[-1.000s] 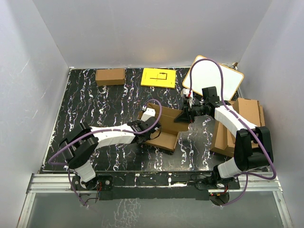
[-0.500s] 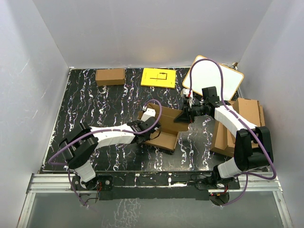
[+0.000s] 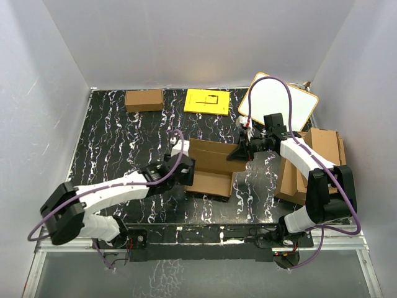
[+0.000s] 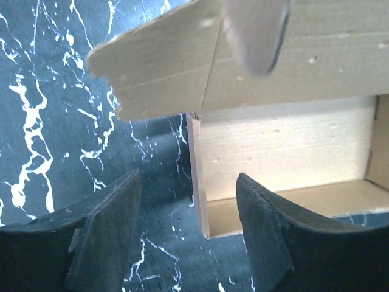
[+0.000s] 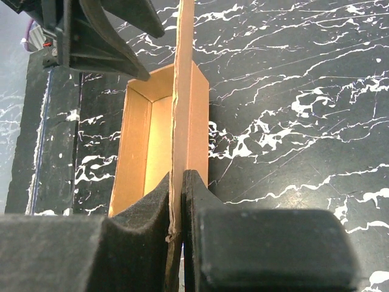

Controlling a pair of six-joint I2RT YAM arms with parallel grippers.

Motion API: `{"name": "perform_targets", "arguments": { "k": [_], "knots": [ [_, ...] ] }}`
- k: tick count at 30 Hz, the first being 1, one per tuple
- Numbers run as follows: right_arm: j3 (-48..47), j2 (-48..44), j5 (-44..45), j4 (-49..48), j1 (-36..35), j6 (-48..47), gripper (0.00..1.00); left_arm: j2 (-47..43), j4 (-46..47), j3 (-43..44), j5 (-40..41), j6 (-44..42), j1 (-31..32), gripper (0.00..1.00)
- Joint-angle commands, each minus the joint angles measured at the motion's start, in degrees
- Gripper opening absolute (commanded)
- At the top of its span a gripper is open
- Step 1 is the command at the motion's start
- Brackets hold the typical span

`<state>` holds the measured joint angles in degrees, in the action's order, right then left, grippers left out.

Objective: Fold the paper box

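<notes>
The paper box (image 3: 211,169) lies open in the middle of the table, a brown carton with its long flap standing up. My right gripper (image 3: 240,151) is shut on that flap's right end; in the right wrist view the cardboard edge (image 5: 180,91) runs up from between the pads (image 5: 200,201). My left gripper (image 3: 185,172) stands open just left of the box, holding nothing. In the left wrist view its fingers (image 4: 106,225) straddle the box's near left corner (image 4: 200,182) without touching it, and a side flap (image 4: 164,67) hangs overhead.
A smaller brown carton (image 3: 144,99) and a yellow sheet (image 3: 206,101) lie at the back. A white board (image 3: 280,102) leans at the back right. A pile of larger cardboard sheets (image 3: 317,162) sits on the right, under my right arm.
My left gripper has opened, let go of the box's left side and risen, moving slightly to the left. The right gripper has kept its hold on the flap.
</notes>
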<state>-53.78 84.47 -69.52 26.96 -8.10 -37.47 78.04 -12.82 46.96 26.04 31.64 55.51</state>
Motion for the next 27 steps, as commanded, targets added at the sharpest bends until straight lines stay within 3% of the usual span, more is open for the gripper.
{"name": "perform_targets", "arguments": {
  "k": [1, 5, 10, 16, 23, 27],
  "knots": [
    [-1.1, -2.3, -5.1, 0.8, 0.0, -4.0, 0.08, -10.5, 7.9, -7.9, -5.0, 1.1, -0.6, 0.65],
    [-1.9, -3.8, -7.4, 4.1, 0.2, -7.6, 0.08, -21.4, 18.0, -16.4, -8.0, 2.1, -1.1, 0.77],
    [-3.2, -5.1, -9.7, 10.4, 0.5, -15.1, 0.08, -35.0, 24.7, -24.8, -8.5, 3.5, -1.7, 0.83],
    [-4.0, -7.1, -12.0, 15.6, 1.7, -21.9, 0.08, -46.5, 35.1, -30.6, -17.9, -2.6, -2.1, 0.90],
    [-4.1, -8.4, -12.4, 17.1, 2.8, -23.7, 0.08, -54.4, 30.3, -29.2, -20.1, -9.2, -2.2, 0.91],
    [-4.2, -8.1, -12.3, 17.2, 2.9, -23.8, 0.08, -52.0, 25.9, -26.8, -21.1, -14.9, -2.2, 0.90]
  ]
}}
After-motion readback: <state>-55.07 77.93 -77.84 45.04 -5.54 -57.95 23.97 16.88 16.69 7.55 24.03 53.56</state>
